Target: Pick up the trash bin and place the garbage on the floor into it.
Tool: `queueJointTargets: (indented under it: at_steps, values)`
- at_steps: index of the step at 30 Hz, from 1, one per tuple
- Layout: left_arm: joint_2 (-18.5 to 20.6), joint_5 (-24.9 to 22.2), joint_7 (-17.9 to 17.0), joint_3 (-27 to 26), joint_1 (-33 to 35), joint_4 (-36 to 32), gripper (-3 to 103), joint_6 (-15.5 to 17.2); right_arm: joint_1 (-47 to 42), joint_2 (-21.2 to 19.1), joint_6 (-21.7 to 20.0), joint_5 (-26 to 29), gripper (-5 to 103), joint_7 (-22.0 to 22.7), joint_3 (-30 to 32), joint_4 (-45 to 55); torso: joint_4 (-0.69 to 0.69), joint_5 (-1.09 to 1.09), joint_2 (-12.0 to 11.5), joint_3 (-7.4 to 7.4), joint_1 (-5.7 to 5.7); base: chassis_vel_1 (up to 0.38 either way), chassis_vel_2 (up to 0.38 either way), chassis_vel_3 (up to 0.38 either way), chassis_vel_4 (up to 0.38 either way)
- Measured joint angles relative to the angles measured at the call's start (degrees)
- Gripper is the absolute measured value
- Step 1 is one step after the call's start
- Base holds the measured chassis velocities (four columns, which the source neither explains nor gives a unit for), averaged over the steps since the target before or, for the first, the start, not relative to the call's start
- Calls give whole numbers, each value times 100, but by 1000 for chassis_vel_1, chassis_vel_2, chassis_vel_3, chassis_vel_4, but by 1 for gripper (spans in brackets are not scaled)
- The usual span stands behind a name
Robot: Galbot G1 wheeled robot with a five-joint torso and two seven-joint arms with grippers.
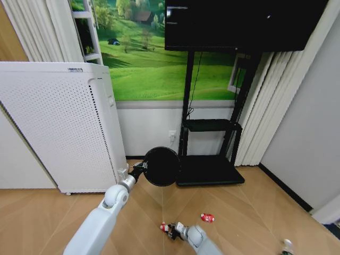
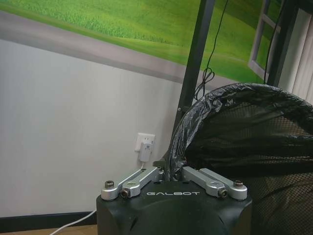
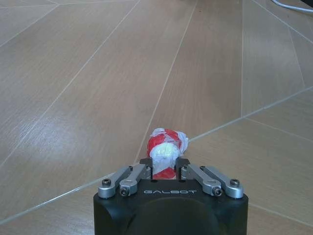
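The trash bin (image 1: 161, 166) is a small black round mesh basket lined with a black bag, held tilted above the floor with its mouth toward me. My left gripper (image 1: 139, 169) is shut on its rim; the left wrist view shows the fingers pinching the bagged rim (image 2: 176, 147) at the left gripper (image 2: 170, 172). Garbage lies on the wooden floor. One red-and-white wrapper (image 3: 166, 149) sits between the fingers of my right gripper (image 3: 165, 164), which is closing on it low at the floor (image 1: 171, 231). A second wrapper (image 1: 207, 217) lies just to its right. A clear bottle (image 1: 287, 245) lies far right.
A tall white perforated appliance (image 1: 64, 127) stands at the left. The black TV stand base (image 1: 210, 170) and its posts sit behind and to the right of the bin, under the TV (image 1: 239, 21). A wall socket with a plugged cable (image 2: 145, 147) is near the bin.
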Motion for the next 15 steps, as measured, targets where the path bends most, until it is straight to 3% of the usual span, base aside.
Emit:
queueJointTargets:
  at_steps: [5, 10, 12, 15]
  values:
    - [-16, 7, 7, -59, 40, -7, 2, 0, -146, -64, -45, 133, 22, 91, 108, 391, 0, 0, 0, 0, 0, 0, 0, 0, 0]
    - [-66, 48, -14, -210, 109, 15, 2, -1, -402, -151, -73, 349, 22, 218, 654, 1113, 0, 1, 0, -1, 0, 0, 0, 0, 0]
    - [-61, 79, -29, -390, 163, 101, 2, -1, -596, -231, -90, 600, 22, 257, 1314, 1596, 0, 0, 0, 0, 0, 0, 0, 0, 0]
    - [9, 104, 7, -539, 221, 154, 2, -5, -691, -335, -96, 873, 22, 344, 1753, 1852, -2, -1, 0, 0, 0, 0, 0, 0, 0]
